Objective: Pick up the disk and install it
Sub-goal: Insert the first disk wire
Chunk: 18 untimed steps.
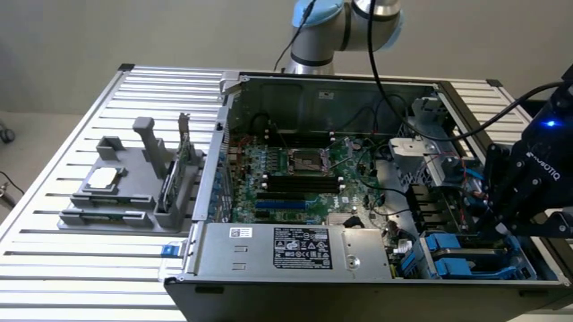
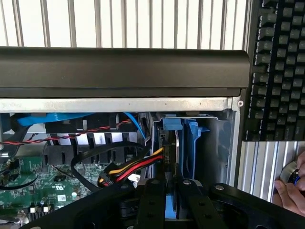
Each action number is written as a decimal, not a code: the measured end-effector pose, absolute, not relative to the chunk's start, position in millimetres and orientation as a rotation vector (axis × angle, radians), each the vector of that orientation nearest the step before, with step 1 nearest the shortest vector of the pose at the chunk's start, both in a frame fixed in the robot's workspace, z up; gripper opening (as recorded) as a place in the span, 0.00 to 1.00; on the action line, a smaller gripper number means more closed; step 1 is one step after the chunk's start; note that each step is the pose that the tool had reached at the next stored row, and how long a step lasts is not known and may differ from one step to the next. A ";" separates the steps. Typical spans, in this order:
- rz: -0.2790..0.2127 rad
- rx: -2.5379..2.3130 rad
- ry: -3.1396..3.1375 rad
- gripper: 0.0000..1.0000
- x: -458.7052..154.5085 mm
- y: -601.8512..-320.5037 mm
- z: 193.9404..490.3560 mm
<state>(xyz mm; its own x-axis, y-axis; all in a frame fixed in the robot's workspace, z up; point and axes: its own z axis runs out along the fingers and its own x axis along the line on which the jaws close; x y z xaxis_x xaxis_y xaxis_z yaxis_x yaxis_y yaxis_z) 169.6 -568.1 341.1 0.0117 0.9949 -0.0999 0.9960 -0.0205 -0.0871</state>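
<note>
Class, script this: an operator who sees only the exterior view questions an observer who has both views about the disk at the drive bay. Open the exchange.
Operator: From the exterior view I can't see into the drive bay. Is the end effector holding anything?
Observer: Yes. The wrist view shows it closed on the disk, with the blue carrier between its fingers.
Operator: How does the disk sit?
Observer: It stands on edge, inside the bay's grey walls.
Operator: Is anything close to it?
Observer: A yellow, red and black cable ends right beside it.
</note>
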 end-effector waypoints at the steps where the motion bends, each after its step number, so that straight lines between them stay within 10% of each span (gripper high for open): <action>1: -0.209 2.229 2.192 0.16 169.8 -567.6 340.9; 18: -0.224 2.237 2.168 0.16 170.1 -564.4 338.0</action>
<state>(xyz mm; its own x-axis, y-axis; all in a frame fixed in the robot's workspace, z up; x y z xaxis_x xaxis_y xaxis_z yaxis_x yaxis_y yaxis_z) 170.1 -564.4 338.0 0.0262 0.9930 -0.1153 0.9956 -0.0363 -0.0867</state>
